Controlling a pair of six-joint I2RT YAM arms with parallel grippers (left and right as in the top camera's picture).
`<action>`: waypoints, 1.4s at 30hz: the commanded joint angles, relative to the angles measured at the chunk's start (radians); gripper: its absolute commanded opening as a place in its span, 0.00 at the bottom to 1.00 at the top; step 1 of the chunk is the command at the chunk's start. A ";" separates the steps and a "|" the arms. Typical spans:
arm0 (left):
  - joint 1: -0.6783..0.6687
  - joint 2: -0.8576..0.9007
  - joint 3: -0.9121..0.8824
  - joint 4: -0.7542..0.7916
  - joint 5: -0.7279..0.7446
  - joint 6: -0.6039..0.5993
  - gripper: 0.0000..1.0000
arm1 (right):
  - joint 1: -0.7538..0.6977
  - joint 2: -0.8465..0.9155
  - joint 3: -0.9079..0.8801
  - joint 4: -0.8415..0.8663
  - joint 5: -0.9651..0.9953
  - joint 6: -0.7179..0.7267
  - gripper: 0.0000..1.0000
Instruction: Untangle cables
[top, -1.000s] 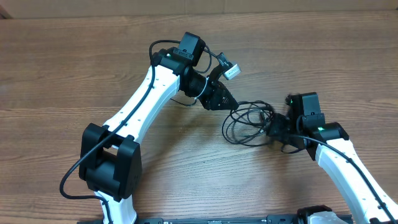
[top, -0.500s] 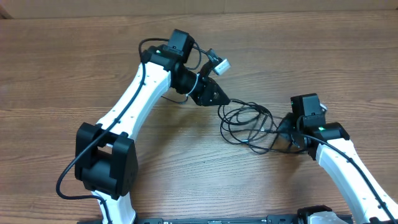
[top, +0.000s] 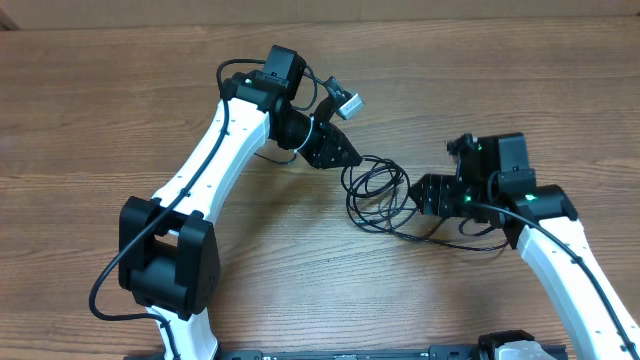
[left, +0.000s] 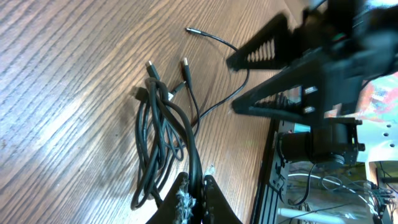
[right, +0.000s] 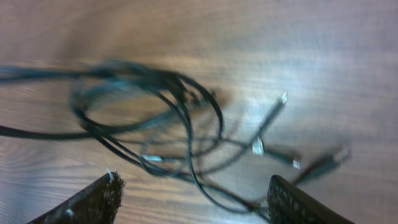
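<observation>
The cables (top: 378, 190) lie as a loose tangle of thin black loops on the wood table, between the two arms. My left gripper (top: 352, 157) is shut on one strand at the tangle's upper left. In the left wrist view, the fingertips (left: 182, 198) pinch that black cord, and the bundle of cables (left: 163, 121) runs away from them, ending in small plugs. My right gripper (top: 420, 195) stands open at the tangle's right edge, holding nothing. In the right wrist view, the cables (right: 155, 93) and silver-tipped plugs (right: 257, 147) lie ahead of the open right gripper (right: 194, 190).
The wooden table (top: 120, 120) spreads all round. A small silver-white camera (top: 347, 102) on a bracket sticks out near the left arm's wrist. The right gripper (left: 231, 84) shows open in the left wrist view, with the table's front edge and a frame behind it.
The right gripper has opened and let go of the cables, shifting left and a little up. The left gripper pulled its strand up and left, and the tangle followed leftward.
</observation>
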 joint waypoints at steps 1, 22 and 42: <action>-0.018 -0.010 0.012 0.013 -0.013 0.019 0.04 | -0.002 -0.017 0.024 0.013 -0.027 -0.055 0.73; -0.097 0.200 0.008 0.171 -0.502 -0.127 0.10 | -0.002 -0.017 0.023 -0.056 -0.026 -0.024 0.71; -0.107 0.240 0.008 0.236 -0.486 -0.214 0.26 | -0.002 -0.017 0.023 -0.056 -0.026 -0.024 0.71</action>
